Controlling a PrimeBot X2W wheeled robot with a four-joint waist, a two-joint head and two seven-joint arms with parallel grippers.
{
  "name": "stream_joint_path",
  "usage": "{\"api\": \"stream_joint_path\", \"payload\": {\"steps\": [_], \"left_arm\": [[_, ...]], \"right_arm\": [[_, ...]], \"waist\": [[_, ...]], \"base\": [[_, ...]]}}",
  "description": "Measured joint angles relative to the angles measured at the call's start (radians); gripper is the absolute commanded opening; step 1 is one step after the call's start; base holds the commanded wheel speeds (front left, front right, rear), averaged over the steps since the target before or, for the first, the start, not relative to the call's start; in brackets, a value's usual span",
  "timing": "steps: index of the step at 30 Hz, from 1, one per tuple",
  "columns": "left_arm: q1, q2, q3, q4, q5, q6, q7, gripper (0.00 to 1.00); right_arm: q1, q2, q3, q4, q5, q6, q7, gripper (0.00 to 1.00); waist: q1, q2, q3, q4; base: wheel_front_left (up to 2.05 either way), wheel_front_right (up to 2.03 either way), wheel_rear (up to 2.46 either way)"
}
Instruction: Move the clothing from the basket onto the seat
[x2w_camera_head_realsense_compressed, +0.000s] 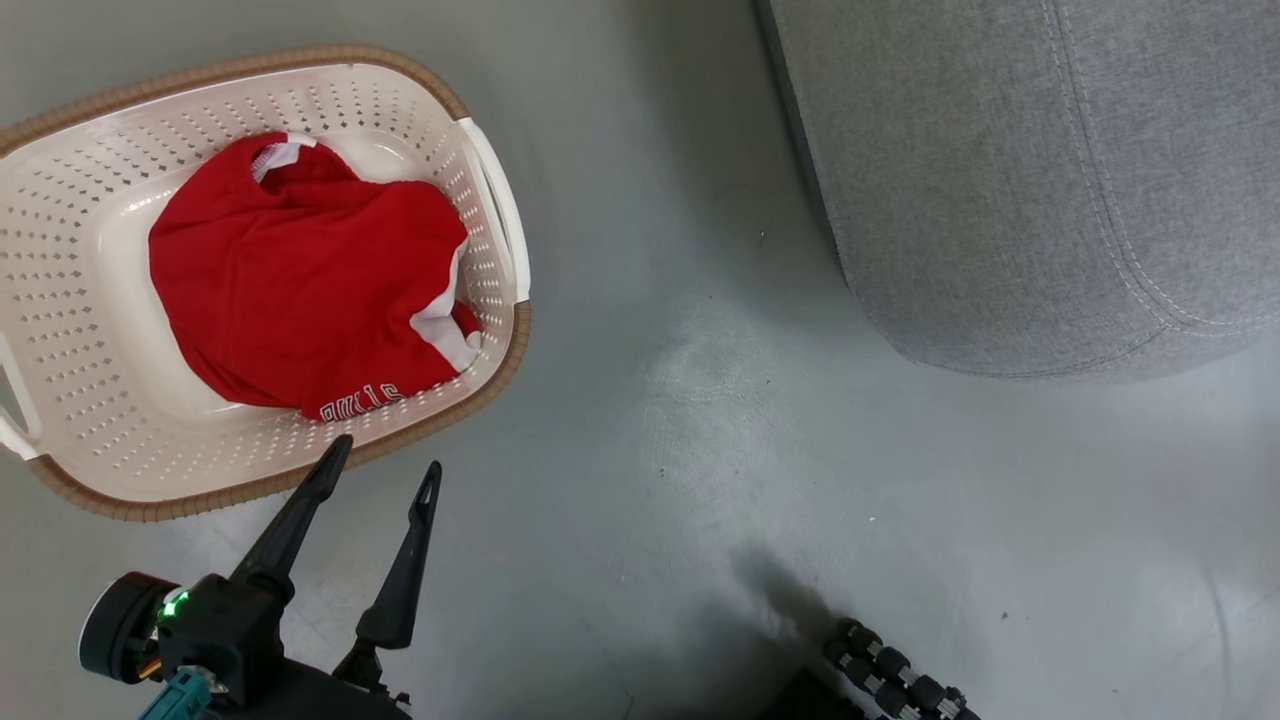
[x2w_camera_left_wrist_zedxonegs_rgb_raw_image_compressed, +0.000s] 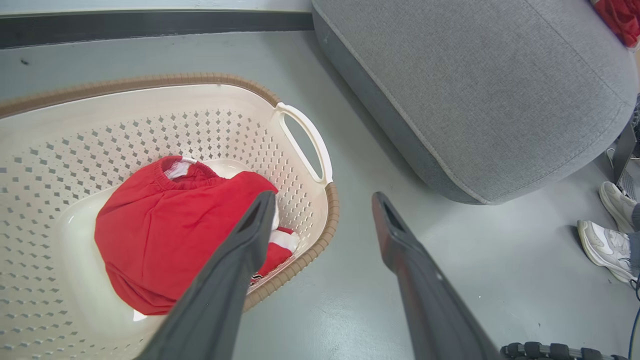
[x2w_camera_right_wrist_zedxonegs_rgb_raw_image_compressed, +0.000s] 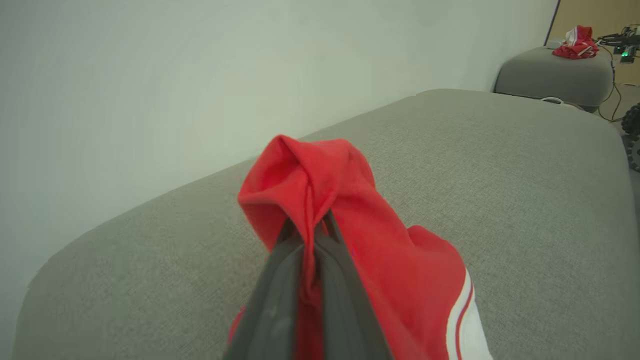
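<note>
A red garment (x2w_camera_head_realsense_compressed: 300, 290) with white panels and white lettering lies crumpled in the cream perforated basket (x2w_camera_head_realsense_compressed: 60, 300) on the floor, seen too in the left wrist view as red clothing (x2w_camera_left_wrist_zedxonegs_rgb_raw_image_compressed: 170, 240) inside the basket (x2w_camera_left_wrist_zedxonegs_rgb_raw_image_compressed: 215, 130). My left gripper (x2w_camera_head_realsense_compressed: 385, 465) hovers open just outside the basket's near rim, its fingers (x2w_camera_left_wrist_zedxonegs_rgb_raw_image_compressed: 240, 250) spread with nothing between them. My right gripper (x2w_camera_right_wrist_zedxonegs_rgb_raw_image_compressed: 310, 225) is shut on another red garment (x2w_camera_right_wrist_zedxonegs_rgb_raw_image_compressed: 360, 235) with white striped trim, held over the grey seat (x2w_camera_right_wrist_zedxonegs_rgb_raw_image_compressed: 500, 165). The seat's rounded corner (x2w_camera_head_realsense_compressed: 1020, 170) fills the upper right of the head view.
Grey floor (x2w_camera_head_realsense_compressed: 680, 430) lies between basket and seat. A person's white shoes (x2w_camera_left_wrist_zedxonegs_rgb_raw_image_compressed: 605, 240) stand at the right in the left wrist view. A second grey cushion (x2w_camera_right_wrist_zedxonegs_rgb_raw_image_compressed: 550, 75) far off carries a red heap. A dark roller-studded wheel shows near the bottom.
</note>
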Motion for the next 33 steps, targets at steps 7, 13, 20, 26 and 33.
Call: {"api": "stream_joint_path", "payload": {"steps": [7,13,20,26,33], "left_arm": [[-0.001,-0.017,-0.01,0.011,0.0,0.002,-0.01,1.0],[-0.002,-0.023,0.001,0.021,-0.003,0.009,-0.019,1.0],[-0.038,-0.056,-0.013,0.053,-0.009,0.008,-0.045,1.0],[-0.068,-0.105,-0.019,0.111,-0.027,0.008,-0.076,1.0],[-0.093,-0.175,-0.013,0.204,-0.065,0.018,-0.136,1.0]], "right_arm": [[-0.017,0.022,0.008,0.032,-0.024,-0.003,0.0,0.45],[-0.016,0.03,0.018,0.028,-0.063,-0.003,0.0,1.0],[0.038,0.046,0.061,0.003,-0.121,0.02,0.0,1.0],[0.148,0.077,0.084,-0.094,-0.169,0.03,0.0,1.0],[0.328,0.172,0.1,-0.259,-0.201,0.038,0.0,1.0]], "waist": [[-0.0002,-0.0001,-0.024,0.005],[-0.0002,-0.0001,-0.037,0.006],[-0.0002,-0.0003,-0.075,-0.001],[-0.0002,-0.0002,-0.127,-0.002],[-0.0003,-0.0003,-0.211,0.007]], "base": [[0.0,0.0,0.0],[0.0,0.0,0.0],[0.0,0.0,0.0],[0.0,0.0,0.0],[0.0,0.0,0.0]]}}
